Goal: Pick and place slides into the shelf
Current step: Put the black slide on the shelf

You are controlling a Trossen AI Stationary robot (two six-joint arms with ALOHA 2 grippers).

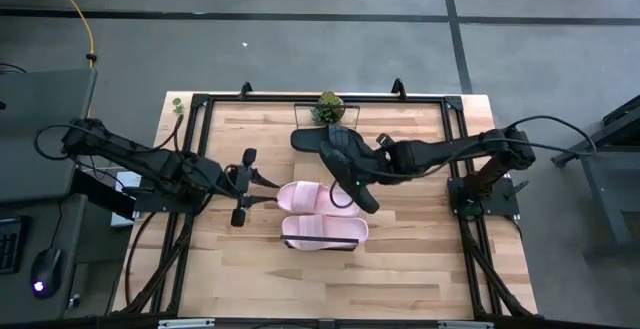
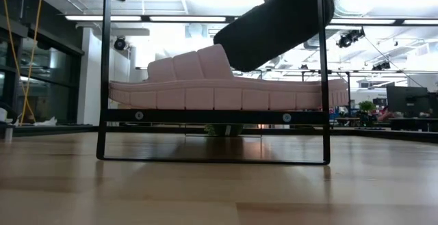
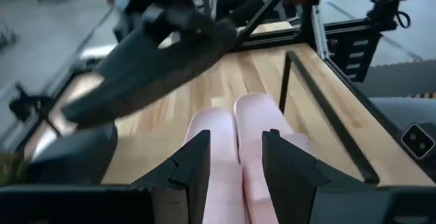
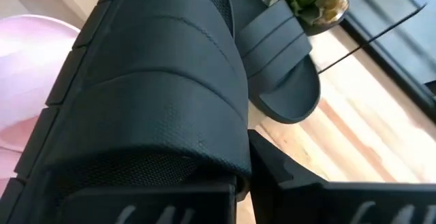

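Two pale pink slides (image 1: 300, 197) (image 1: 325, 231) lie side by side, soles down, on the shelf (image 2: 212, 116), a board in a thin black frame. My right gripper (image 1: 372, 167) is shut on one black slide (image 1: 350, 174), which hangs tilted above the pink ones (image 2: 280, 20). The second black slide (image 1: 310, 141) rests sole down on the shelf by a small plant. My left gripper (image 1: 243, 185) is level and closed on the edge of a pink slide. My right gripper holds the black slide at its wide strap (image 4: 157, 94), coming from the table's right and slanting down. One finger (image 4: 286, 180) shows beside the slide's edge; the strap hides the other. The slide is lifted clear and tilted above the pink slides.
A small potted plant (image 1: 328, 107) stands at the table's far edge next to the resting black slide. A black metal frame (image 1: 200, 109) runs round the tabletop. Bare wood lies toward the near edge (image 1: 330, 284).
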